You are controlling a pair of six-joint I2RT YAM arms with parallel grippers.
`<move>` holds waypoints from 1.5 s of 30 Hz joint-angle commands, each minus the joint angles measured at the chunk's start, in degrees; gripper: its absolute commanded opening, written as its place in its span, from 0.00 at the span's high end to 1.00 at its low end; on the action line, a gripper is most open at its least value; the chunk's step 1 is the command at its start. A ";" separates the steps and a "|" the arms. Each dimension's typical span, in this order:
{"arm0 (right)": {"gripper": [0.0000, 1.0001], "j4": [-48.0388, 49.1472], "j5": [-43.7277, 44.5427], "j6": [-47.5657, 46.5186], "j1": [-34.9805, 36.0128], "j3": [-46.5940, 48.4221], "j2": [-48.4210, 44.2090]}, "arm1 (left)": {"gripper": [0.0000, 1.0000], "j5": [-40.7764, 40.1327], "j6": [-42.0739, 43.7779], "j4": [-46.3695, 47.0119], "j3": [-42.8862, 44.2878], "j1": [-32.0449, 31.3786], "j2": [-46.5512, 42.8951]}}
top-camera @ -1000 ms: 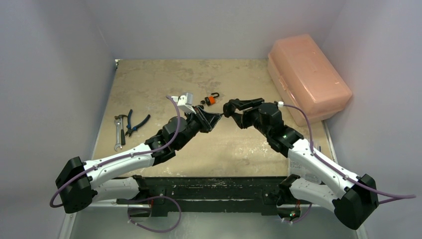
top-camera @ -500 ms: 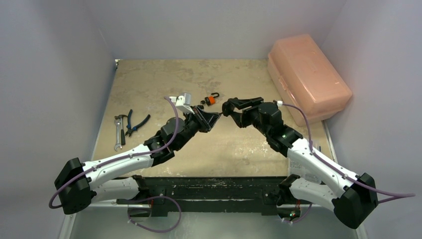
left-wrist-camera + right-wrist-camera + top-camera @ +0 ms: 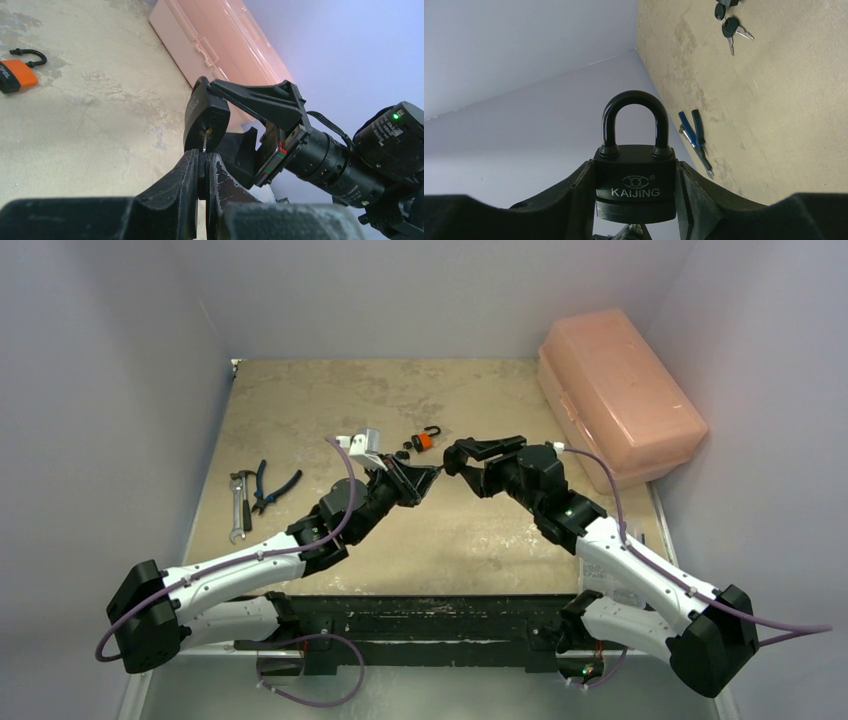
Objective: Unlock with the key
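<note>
1. Right gripper (image 3: 634,172), jaws part-spread, grasps the black padlock (image 3: 635,192) by its two sides, aloft over the middle of the table; both shackle legs sit in the body.
2. Left gripper (image 3: 202,162), clenched, pinches a thin key (image 3: 204,141); the blade tip meets the keyhole in the padlock's base, depth not discernible.
3. Tabletop (image 3: 300,400): mottled beige, scuffed. Beyond the grippers lies an orange padlock (image 3: 424,441), with spare keys (image 3: 404,448) just beside it. Pliers (image 3: 272,487) and a wrench (image 3: 237,508) lie near the left edge, and a pink lidded case (image 3: 620,390) sits at the far right corner.
4. Plain pale walls (image 3: 420,290) enclose the table on three sides.
</note>
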 commanded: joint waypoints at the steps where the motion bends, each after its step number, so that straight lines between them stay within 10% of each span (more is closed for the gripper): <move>1: 1.00 7.01 -3.01 1.21 0.93 3.38 -0.73 | 1.00 -2.85 1.90 2.29 -0.36 0.07 -1.52; 23: 1.00 -0.90 -2.66 2.56 2.31 7.84 1.99 | 1.00 -6.06 -4.90 9.92 -3.73 0.00 1.71; 32: 1.00 -2.81 -2.90 0.95 2.31 10.45 3.81 | 1.00 -0.27 5.38 10.61 -0.22 0.03 7.36; 40: 1.00 -1.28 -1.24 -0.59 2.32 9.22 3.32 | 1.00 -9.23 -20.80 1.56 -2.66 0.07 0.30; 45: 1.00 -0.90 -2.79 -1.09 2.34 9.48 3.69 | 1.00 -8.24 -14.30 6.01 -1.92 0.15 2.11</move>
